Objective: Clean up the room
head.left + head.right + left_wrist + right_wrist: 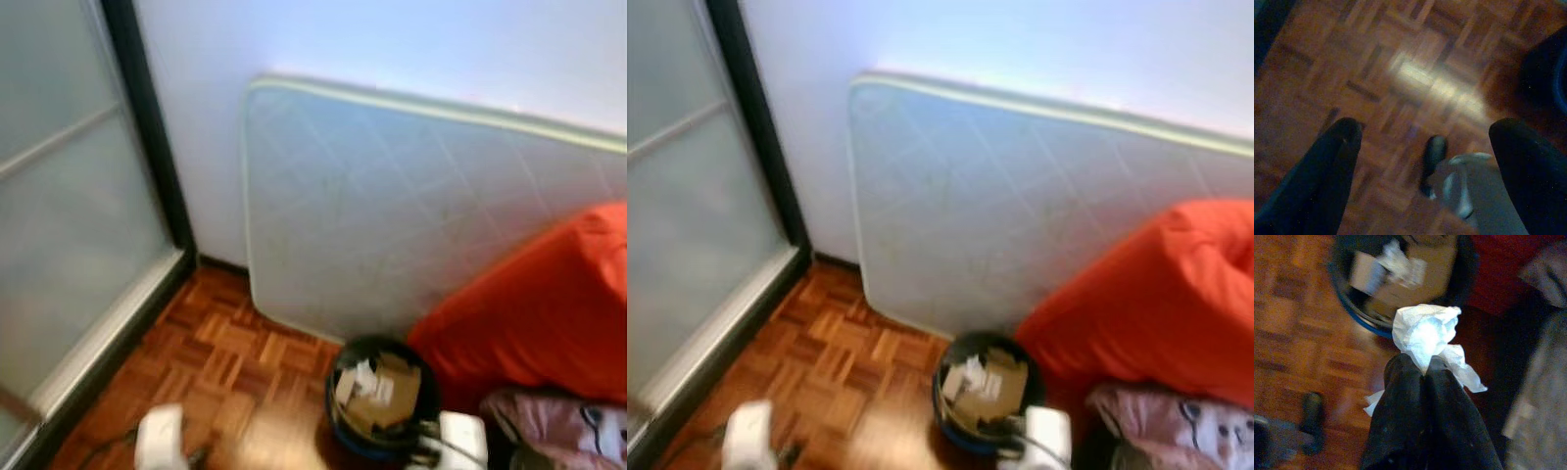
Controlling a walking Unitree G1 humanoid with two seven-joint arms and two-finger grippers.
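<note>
Tissue (pixel 1425 335) pinched in right gripper (pixel 1426 369), just short of the bin (pixel 380 397), which already holds cardboard and paper. Left gripper (pixel 1425 142) spread wide, empty, over parquet. Step: disposal. Next: carry the tissue over the bin opening, then release.

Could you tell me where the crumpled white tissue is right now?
The tissue is pinched in the right gripper, held above the wooden floor just short of the bin.

Parquet floor (pixel 225 362), bin (pixel 380 399) (perhaps cardboard inside)
</note>
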